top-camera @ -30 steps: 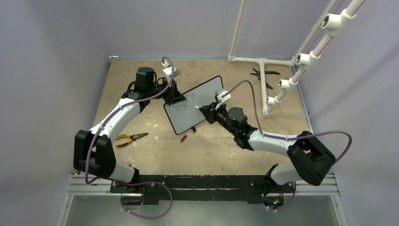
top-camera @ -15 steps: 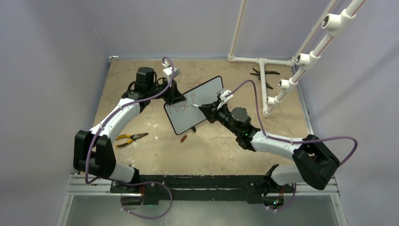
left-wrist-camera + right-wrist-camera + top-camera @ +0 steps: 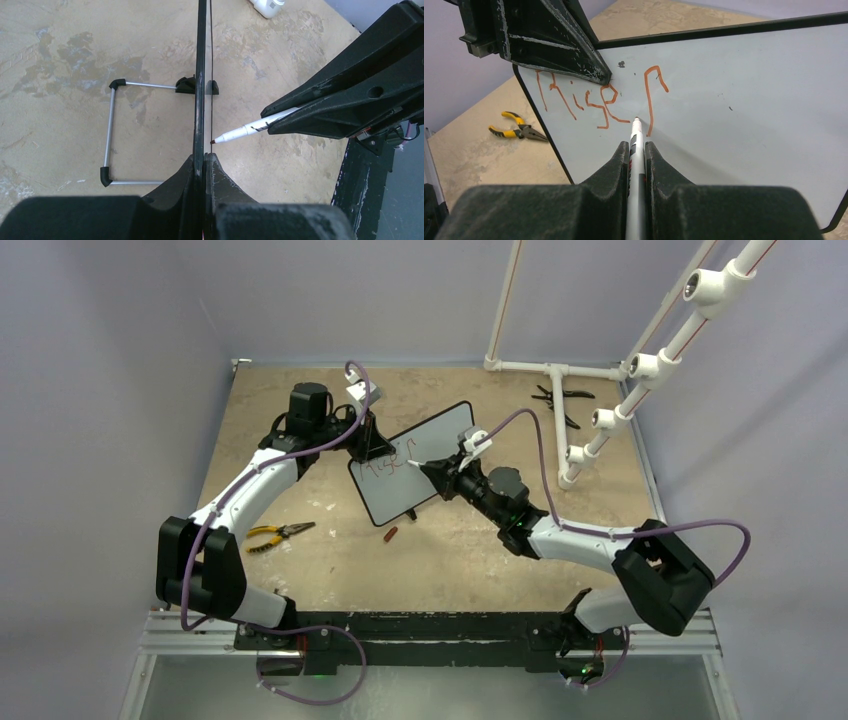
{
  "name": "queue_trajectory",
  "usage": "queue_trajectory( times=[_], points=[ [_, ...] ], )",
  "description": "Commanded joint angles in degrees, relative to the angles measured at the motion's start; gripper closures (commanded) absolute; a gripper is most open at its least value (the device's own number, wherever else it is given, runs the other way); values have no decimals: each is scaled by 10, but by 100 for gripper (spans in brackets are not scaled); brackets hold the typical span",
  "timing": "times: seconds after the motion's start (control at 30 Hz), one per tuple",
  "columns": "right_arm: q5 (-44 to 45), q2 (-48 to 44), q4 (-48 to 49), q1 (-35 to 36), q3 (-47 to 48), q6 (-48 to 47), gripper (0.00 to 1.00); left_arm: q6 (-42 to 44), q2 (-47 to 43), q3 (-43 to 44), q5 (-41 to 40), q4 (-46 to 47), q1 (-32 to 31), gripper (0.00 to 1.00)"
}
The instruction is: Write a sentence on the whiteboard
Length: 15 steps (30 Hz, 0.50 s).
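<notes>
Pale lilac walls (image 3: 100, 360) enclose a mottled tan surface (image 3: 450, 560), with white pipes (image 3: 640, 365) at its right. The whiteboard (image 3: 390, 495) stands mid-surface, its edge pinched by the left tool (image 3: 204, 159). The right tool (image 3: 636, 146) pinches a marker (image 3: 636, 129) at the red sentence (image 3: 589, 100). Yellow pliers (image 3: 278, 534) lie to the left.

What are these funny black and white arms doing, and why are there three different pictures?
They are two robot arms bolted to a table. One picture looks down from above. The other two come from little cameras on each arm's wrist. The left gripper is shut on the upper edge of a small whiteboard, steadying it. The right gripper is shut on a white marker, whose tip is right at the board beside some red writing. On the table also lie yellow pliers and black pliers.
</notes>
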Motion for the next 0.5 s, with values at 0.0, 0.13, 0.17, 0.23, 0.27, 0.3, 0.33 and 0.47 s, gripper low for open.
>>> queue_trajectory(
  times=[0.0,0.13,0.17,0.23,0.27,0.3,0.33,0.47],
  points=[
    [20,3,41,-3,23,0,100,12,5,-8,-9,-26,-4,100],
    [35,11,43,-3,26,2,100,12,5,-8,-8,-26,-4,100],
    [38,12,43,-3,25,2,100,12,5,-9,-8,-26,-4,100],
    [45,17,43,-3,28,4,100,12,5,-8,-7,-26,-4,100],
    [46,19,42,-3,29,5,100,12,4,-8,-7,-25,-4,100],
    [47,21,43,-3,29,5,100,12,4,-8,-7,-26,-4,100],
    [49,21,43,-3,29,6,100,11,4,-8,-7,-26,-4,100],
    [74,13,45,-3,23,13,100,12,4,-8,-7,-26,-4,100]
  ],
)
